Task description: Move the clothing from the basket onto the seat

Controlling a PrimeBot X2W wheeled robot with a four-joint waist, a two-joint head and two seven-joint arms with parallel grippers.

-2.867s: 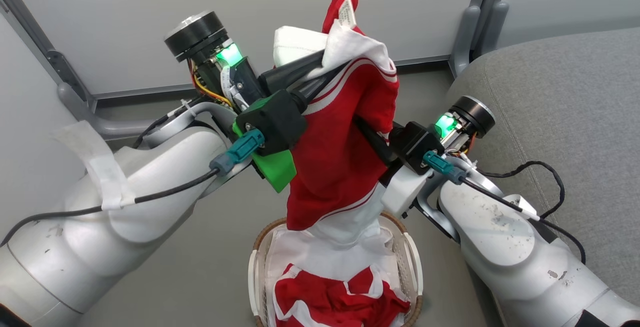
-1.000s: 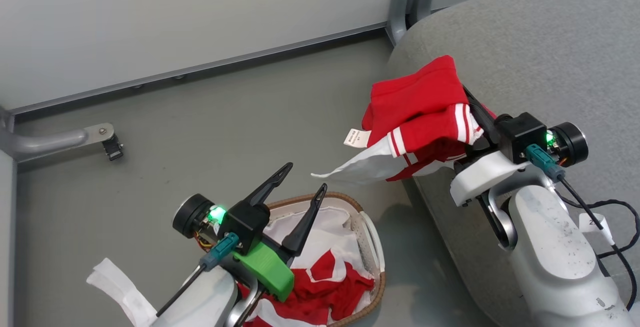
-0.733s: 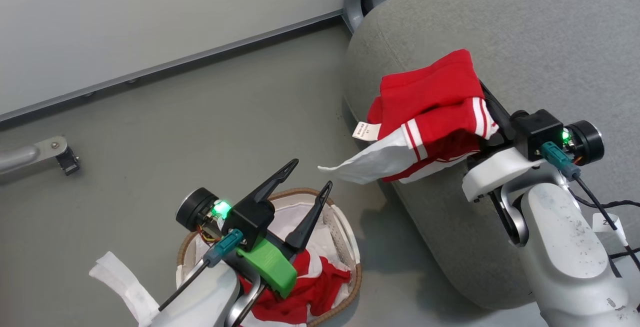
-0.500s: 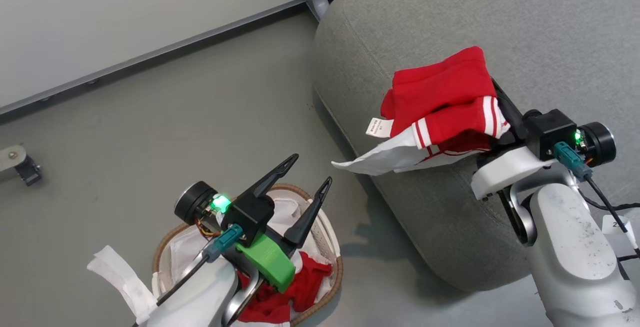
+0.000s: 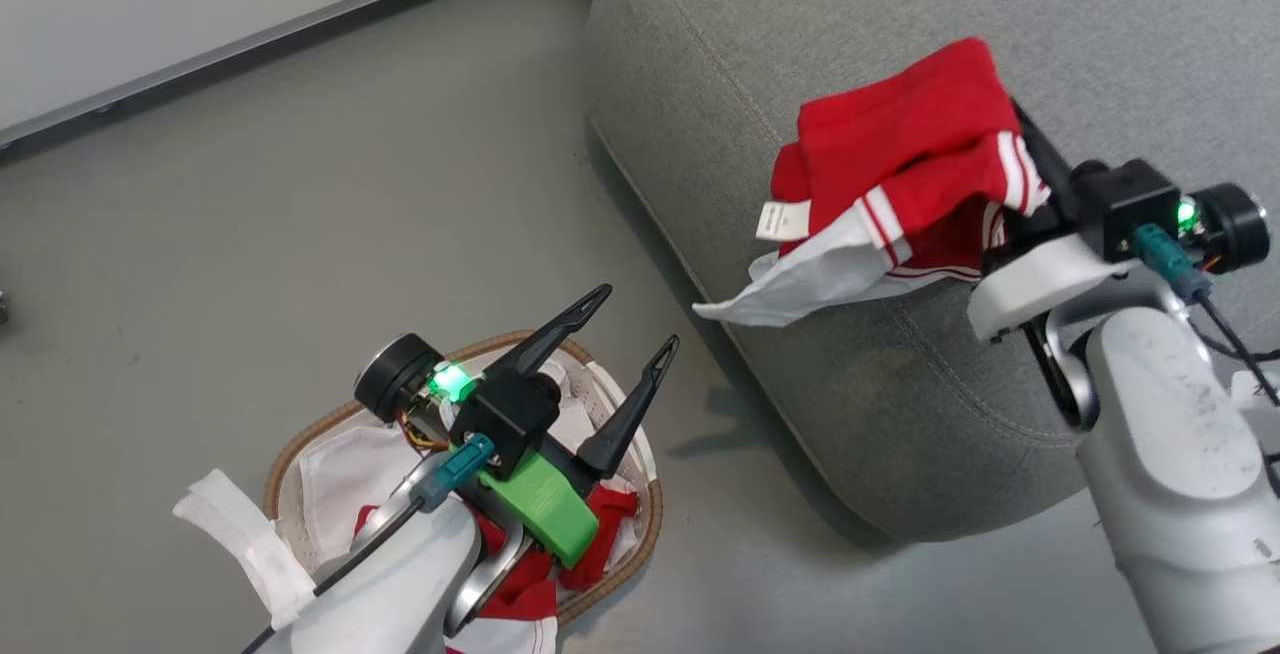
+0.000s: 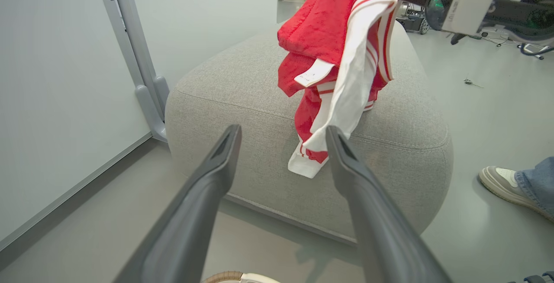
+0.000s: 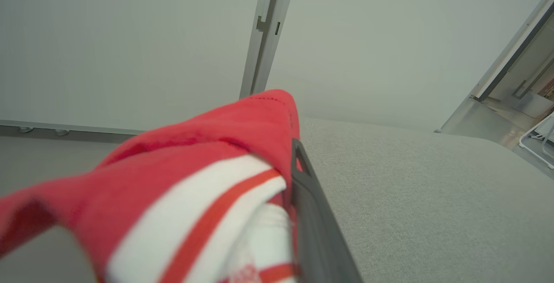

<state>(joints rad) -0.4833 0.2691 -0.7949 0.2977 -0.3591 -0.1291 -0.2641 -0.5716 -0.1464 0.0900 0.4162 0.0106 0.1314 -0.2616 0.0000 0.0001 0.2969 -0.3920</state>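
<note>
A red garment with white stripes and a white panel [image 5: 900, 174] hangs from my right gripper [image 7: 289, 158], which is shut on it over the near edge of the grey seat [image 5: 760, 24]. One dark finger [image 5: 1035, 149] shows beside the cloth; the other is covered. The white panel [image 6: 346, 101] dangles past the seat's [image 6: 242, 84] edge. More red clothing [image 5: 520, 574] lies in the basket [image 5: 300, 439] at the lower left. My left gripper [image 5: 637, 319] stands open and holds nothing above the basket, its fingertips [image 6: 233, 131] pointing at the seat.
A white liner sheet [image 5: 335, 479] lines the basket. A pale wall panel with a grey post [image 6: 143, 71] stands behind the seat. A person's shoe [image 6: 502, 179] rests on the floor right of the seat. Bare grey floor [image 5: 300, 214] lies between wall and basket.
The camera has swung right. My left gripper has let go of the garment and dropped open over the basket. My right gripper has carried the garment from above the basket to the seat.
</note>
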